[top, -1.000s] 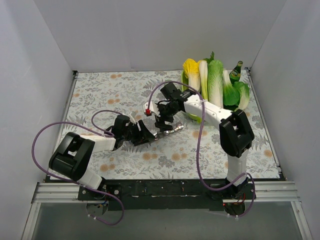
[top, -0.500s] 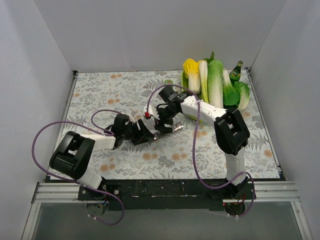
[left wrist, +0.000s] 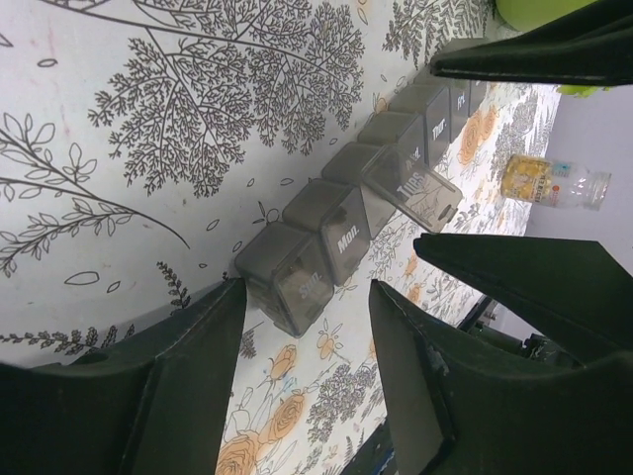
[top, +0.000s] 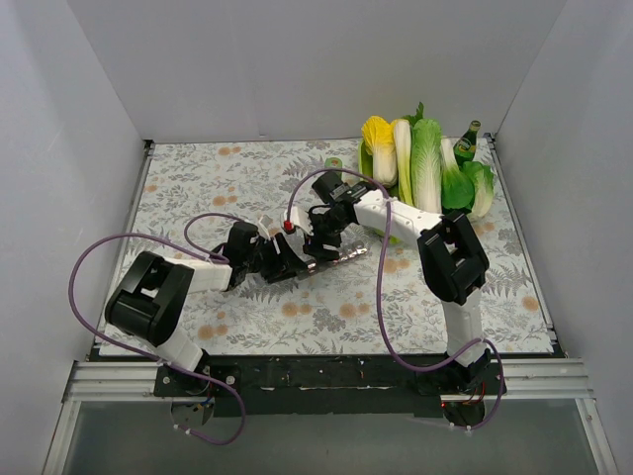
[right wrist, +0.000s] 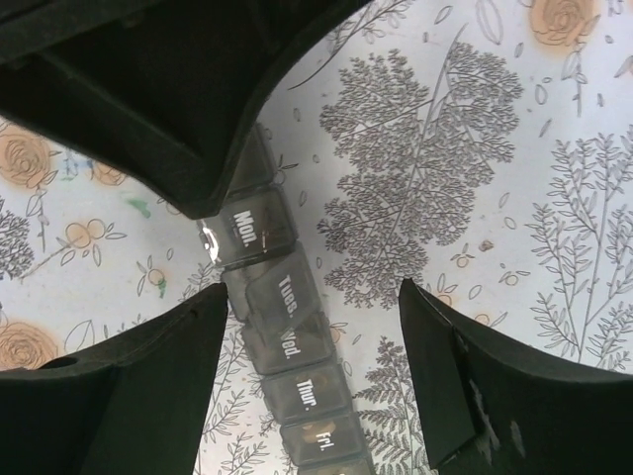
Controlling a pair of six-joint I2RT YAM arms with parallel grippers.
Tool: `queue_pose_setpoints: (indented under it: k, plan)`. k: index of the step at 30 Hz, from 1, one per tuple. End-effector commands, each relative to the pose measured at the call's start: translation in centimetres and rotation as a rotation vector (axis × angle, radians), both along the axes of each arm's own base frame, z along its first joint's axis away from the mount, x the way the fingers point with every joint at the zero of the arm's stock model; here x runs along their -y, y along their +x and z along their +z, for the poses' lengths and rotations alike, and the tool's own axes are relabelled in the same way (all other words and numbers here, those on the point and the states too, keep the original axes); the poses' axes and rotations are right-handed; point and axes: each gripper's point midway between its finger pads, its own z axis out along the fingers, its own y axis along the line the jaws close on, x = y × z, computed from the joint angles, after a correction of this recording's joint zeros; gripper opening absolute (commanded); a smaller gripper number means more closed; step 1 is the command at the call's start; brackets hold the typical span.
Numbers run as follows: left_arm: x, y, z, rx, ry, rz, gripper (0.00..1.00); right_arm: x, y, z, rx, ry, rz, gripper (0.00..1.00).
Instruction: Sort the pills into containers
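While the left hand [top: 287,263] is sitting nearest the arm bases, its fingers are standing apart astride the "Sun." end of the containers [top: 332,259], with a gap showing on one side, so it is released and gripping nothing. The containers are lying flat on the table [top: 198,198] at its middle, and their long axis is running from that hand away to the right and slightly farther back.

Further along the same strip, the right hand [top: 322,237] is hovering over the "Tues." and "Wed." cells. Its fingers are spread wide to either side of the row and are touching nothing. It is therefore the hand better placed for the middle cells, while the left is bracketing the near end. No pill is showing in either hand.

The left wrist view is showing the containers [left wrist: 341,233] end-on from the left hand [left wrist: 305,292], with the "Tues." lid [left wrist: 415,193] standing open, and beyond the far end a small bottle [left wrist: 549,181] with yellow contents is standing upright. The right wrist view is showing the open lid too, but not the bottle. From the right hand [right wrist: 312,302] it is giving the containers [right wrist: 282,327] from above, with the labels reading "Mon." to "Fri." and the near end hidden under the left hand's body.
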Motion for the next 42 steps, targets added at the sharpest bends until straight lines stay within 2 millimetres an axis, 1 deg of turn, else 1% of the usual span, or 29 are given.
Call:
queue_pose_setpoints:
  k: [1,4,5,8,11,18,22,23,25,26,28,29,30,32,33,34,35,36,40,42]
  plan:
    - [-3.4,-2.6,-5.7,-0.149,0.210,0.035,0.54,-1.3,2.1,1.0,0.053,0.027,-0.052,0.76]
    - [-3.9,-2.8,-6.4,-0.158,0.244,0.040,0.52,-1.3,2.7,1.2,0.064,0.030,-0.080,0.72]
    - [-4.0,-2.8,-6.4,-0.156,0.251,0.038,0.51,-1.5,2.9,1.3,0.073,0.035,-0.086,0.68]
    - [-4.4,-2.9,-7.0,-0.165,0.277,0.042,0.49,-1.3,3.4,1.3,0.079,0.028,-0.112,0.61]
    - [-4.5,-2.8,-7.2,-0.169,0.290,0.038,0.46,-1.4,3.8,1.4,0.085,0.031,-0.132,0.56]
    - [-4.6,-2.7,-7.3,-0.167,0.300,0.033,0.44,-1.4,3.9,1.6,0.077,0.037,-0.136,0.53]
    - [-4.4,-2.4,-6.0,-0.125,0.278,0.037,0.46,-1.4,3.8,1.4,0.056,0.047,-0.135,0.51]
    - [-4.3,-2.1,-5.3,-0.102,0.268,0.040,0.47,-1.4,3.9,1.4,0.052,0.049,-0.141,0.51]
    - [-4.1,-1.9,-4.5,-0.080,0.255,0.040,0.48,-1.5,3.9,1.6,0.047,0.055,-0.142,0.50]
    - [-4.1,-1.8,-4.0,-0.066,0.245,0.041,0.51,-1.4,3.9,1.6,0.043,0.052,-0.143,0.51]
    - [-3.9,-1.5,-2.5,-0.020,0.220,0.046,0.53,-1.4,3.8,1.8,0.037,0.058,-0.141,0.51]
    - [-3.8,-1.6,-2.1,-0.010,0.209,0.050,0.53,-1.4,3.7,1.8,0.036,0.060,-0.138,0.51]
    - [-3.7,-1.4,-1.1,0.020,0.190,0.055,0.54,-1.3,3.7,1.9,0.031,0.062,-0.141,0.52]
    - [-3.3,-1.1,0.1,0.058,0.145,0.053,0.53,-1.3,3.6,2.0,0.025,0.067,-0.140,0.53]
    - [-2.9,-1.2,0.7,0.065,0.116,0.051,0.51,-1.2,3.6,2.0,0.022,0.069,-0.141,0.53]
    - [-2.5,-0.8,1.4,0.091,0.089,0.048,0.47,-1.2,3.6,2.0,0.019,0.071,-0.142,0.53]
    - [-2.0,-1.0,1.8,0.092,0.059,0.026,0.42,-1.2,3.6,2.0,0.017,0.072,-0.144,0.53]
    - [-1.7,-1.0,2.1,0.088,0.037,0.022,0.37,-1.2,3.7,2.1,0.015,0.074,-0.147,0.53]
    - [-0.2,-0.3,3.1,0.104,-0.045,-0.024,0.25,-1.2,3.5,1.9,0.001,0.076,-0.152,0.53]
    - [0.3,0.0,3.1,0.097,-0.061,-0.034,0.22,-1.1,3.5,1.8,-0.001,0.074,-0.155,0.53]
